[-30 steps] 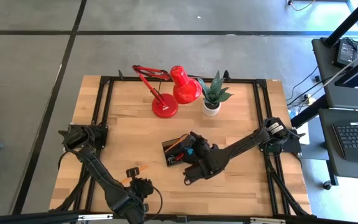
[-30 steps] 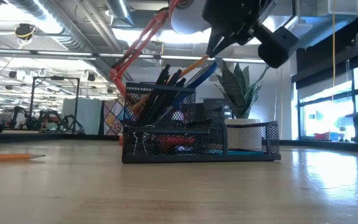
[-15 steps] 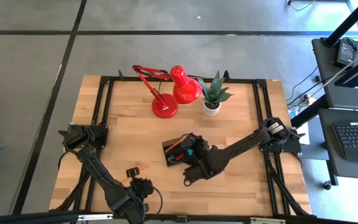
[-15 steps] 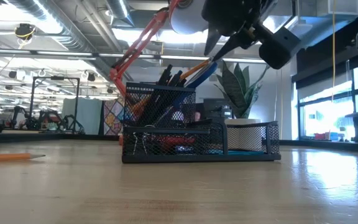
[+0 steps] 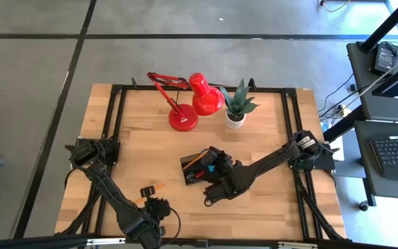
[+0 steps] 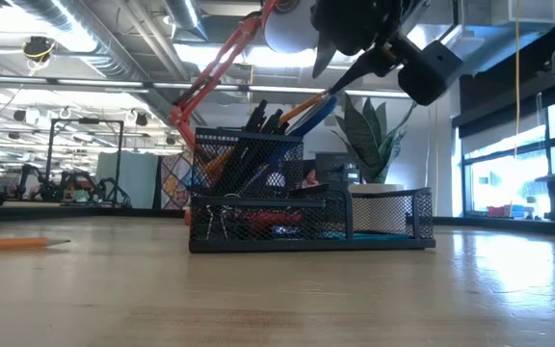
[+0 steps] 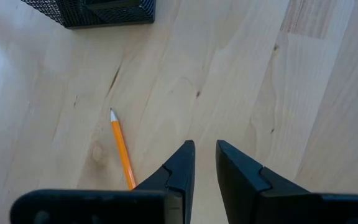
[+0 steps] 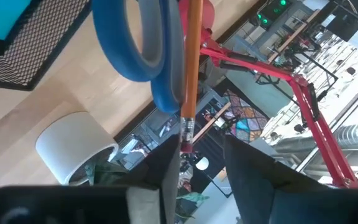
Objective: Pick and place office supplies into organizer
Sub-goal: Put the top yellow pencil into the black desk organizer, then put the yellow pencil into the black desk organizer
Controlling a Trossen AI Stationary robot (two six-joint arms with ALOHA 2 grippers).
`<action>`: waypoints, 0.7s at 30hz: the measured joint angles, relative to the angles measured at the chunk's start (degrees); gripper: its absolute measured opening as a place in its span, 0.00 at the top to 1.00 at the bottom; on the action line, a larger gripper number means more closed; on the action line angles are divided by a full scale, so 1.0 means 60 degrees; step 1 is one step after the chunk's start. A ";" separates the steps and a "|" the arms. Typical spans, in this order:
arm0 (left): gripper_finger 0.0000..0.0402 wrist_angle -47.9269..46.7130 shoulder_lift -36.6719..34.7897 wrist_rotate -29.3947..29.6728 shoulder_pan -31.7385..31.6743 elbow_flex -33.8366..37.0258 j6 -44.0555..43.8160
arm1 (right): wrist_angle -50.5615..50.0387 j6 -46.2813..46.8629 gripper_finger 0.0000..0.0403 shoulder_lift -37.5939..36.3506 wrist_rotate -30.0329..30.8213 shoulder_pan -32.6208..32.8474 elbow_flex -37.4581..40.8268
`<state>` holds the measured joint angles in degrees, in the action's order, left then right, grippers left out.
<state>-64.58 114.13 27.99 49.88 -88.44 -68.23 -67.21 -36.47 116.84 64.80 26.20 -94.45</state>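
The black mesh organizer (image 6: pixel 306 207) (image 5: pixel 197 167) stands mid-table. Its tall cup holds black pens, blue-handled scissors (image 8: pixel 148 50) and an orange pencil (image 8: pixel 191 56) that leans on the cup's rim. My right gripper (image 6: pixel 340 75) (image 8: pixel 204 158) hovers open just above the cup, and the pencil's eraser end (image 8: pixel 186 130) is beside one finger. A second orange pencil (image 7: pixel 122 152) (image 5: pixel 159 187) lies flat on the table near the left front. My left gripper (image 7: pixel 204 146) (image 5: pixel 148 191) hangs over the table right beside it, fingers a narrow gap apart and touching nothing. My right gripper comes at the cup slanting from above and the right. One finger (image 8: pixel 166 165) stands right at the leaning pencil's eraser end. Whether it touches the pencil, I cannot tell. The pencil's lower end rests in the organizer's cup.
A red desk lamp (image 5: pixel 185 100) and a potted green plant (image 5: pixel 237 107) stand near the table's far edge, behind the organizer. Bare wood lies between the organizer and the near edge. The organizer's corner (image 7: pixel 98 9) shows in the left wrist view.
My right gripper has opened over the cup and let go of the orange pencil, which now leans in the cup among the pens and scissors. The left arm has kept still.
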 joint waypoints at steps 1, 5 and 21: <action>0.85 0.0000 0.0000 0.0000 0.0001 0.0000 0.0000 | -0.0002 -0.0003 0.67 0.0000 0.0003 0.0014 0.0000; 0.85 0.0000 0.0000 -0.0004 0.0000 0.0000 0.0000 | 0.0002 0.0000 0.60 0.0000 0.0007 0.0097 0.0000; 0.85 0.0000 0.0000 -0.0127 0.0023 0.0000 -0.0129 | -0.0500 0.1335 0.42 0.0000 0.0094 0.0591 -0.0874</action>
<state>-64.58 114.13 27.22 50.02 -88.44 -69.00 -70.21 -28.46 116.84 65.36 29.75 -99.70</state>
